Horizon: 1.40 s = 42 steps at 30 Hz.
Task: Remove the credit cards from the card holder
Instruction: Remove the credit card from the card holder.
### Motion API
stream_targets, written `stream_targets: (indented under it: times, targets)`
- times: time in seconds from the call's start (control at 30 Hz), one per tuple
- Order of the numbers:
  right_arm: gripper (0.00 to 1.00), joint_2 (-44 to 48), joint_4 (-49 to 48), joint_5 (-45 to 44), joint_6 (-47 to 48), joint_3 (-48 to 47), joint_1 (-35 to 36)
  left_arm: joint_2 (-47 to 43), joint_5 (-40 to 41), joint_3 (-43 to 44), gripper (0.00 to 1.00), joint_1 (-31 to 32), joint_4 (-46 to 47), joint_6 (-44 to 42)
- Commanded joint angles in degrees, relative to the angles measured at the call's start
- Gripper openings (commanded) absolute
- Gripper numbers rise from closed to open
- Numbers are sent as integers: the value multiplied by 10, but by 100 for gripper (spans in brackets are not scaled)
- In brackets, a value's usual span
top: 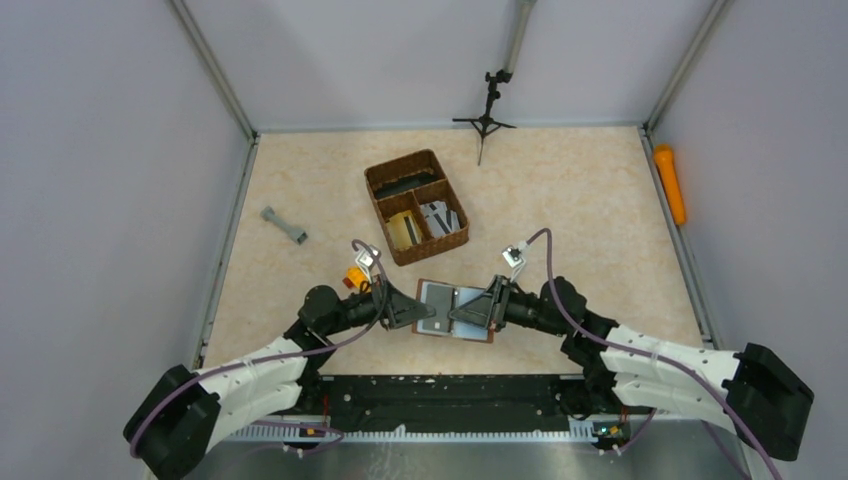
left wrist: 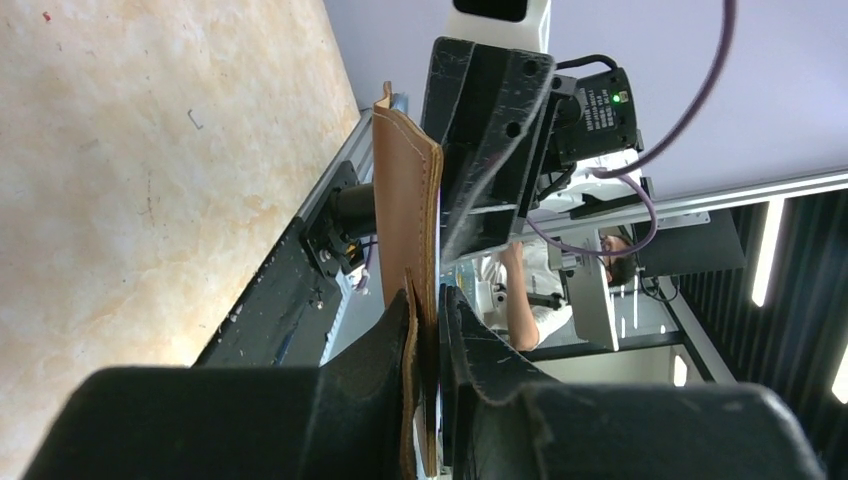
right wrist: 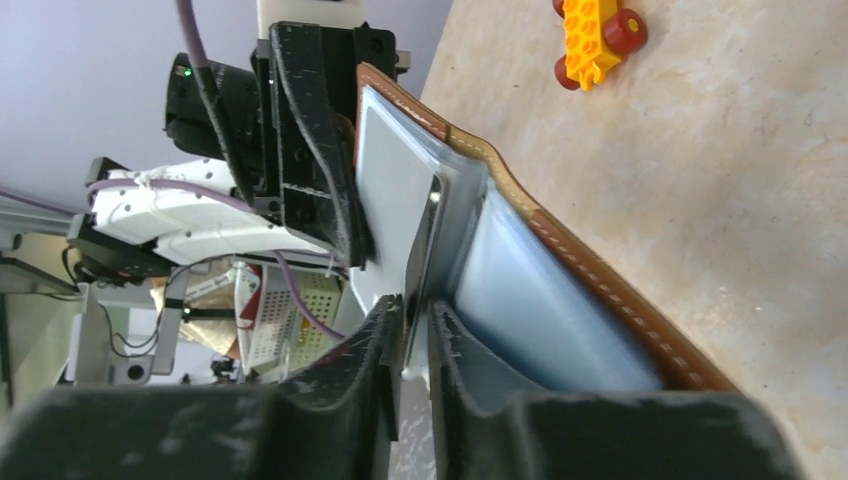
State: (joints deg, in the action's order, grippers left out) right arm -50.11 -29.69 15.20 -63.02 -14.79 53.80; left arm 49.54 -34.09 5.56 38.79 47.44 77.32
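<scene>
card holder point(top: 455, 310) lies open just on the near side of the basket point(top: 432, 250). my left gripper point(left wrist: 428, 300) clamps its leather half as an anchor, so my right gripper point(right wrist: 413, 305), pinched on a grey credit card point(right wrist: 428, 230), can draw it out.

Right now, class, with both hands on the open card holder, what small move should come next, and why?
Probably the right hand should draw slowly back, away from the left hand. It pinches what looks like a credit card standing at the fold of the open card holder, while the left hand clamps the brown leather edge.
</scene>
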Motion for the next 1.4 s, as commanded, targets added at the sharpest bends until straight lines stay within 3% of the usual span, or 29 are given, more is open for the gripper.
stream_targets:
  times: [0.0,0.07,0.13,0.2,0.3,0.5,0.63,1.07,1.1,1.17,1.2,1.37]
  targets:
    - [7,-7,-31,3,-1,-25,-5,11,-20,14,16,6,91,11]
    - [0,-1,-19,-6,1,-24,-5,12,-20,12,23,7,93,9]
    - [0,10,0,-17,3,-22,-6,10,-17,8,36,7,94,9]
    - [0,21,17,-24,5,-18,-9,7,-13,4,38,7,95,8]
    - [0,33,33,-21,4,-13,-17,0,-9,-1,34,7,92,6]
    - [0,46,57,-7,10,-14,-24,-19,1,-3,10,7,66,-2]
    - [0,52,77,-6,18,-19,-25,-31,3,-4,4,6,61,-1]
    - [0,102,133,-7,33,-10,-33,-47,17,-3,2,6,40,-5]
    - [4,102,128,-3,33,-11,-34,-44,17,-2,2,6,41,-5]
    - [25,98,113,9,32,-12,-34,-38,13,-1,2,6,47,-2]
    - [31,93,103,14,30,-12,-34,-34,11,0,1,6,53,0]
    - [43,68,44,30,8,-9,-34,-8,-1,-2,1,6,117,24]
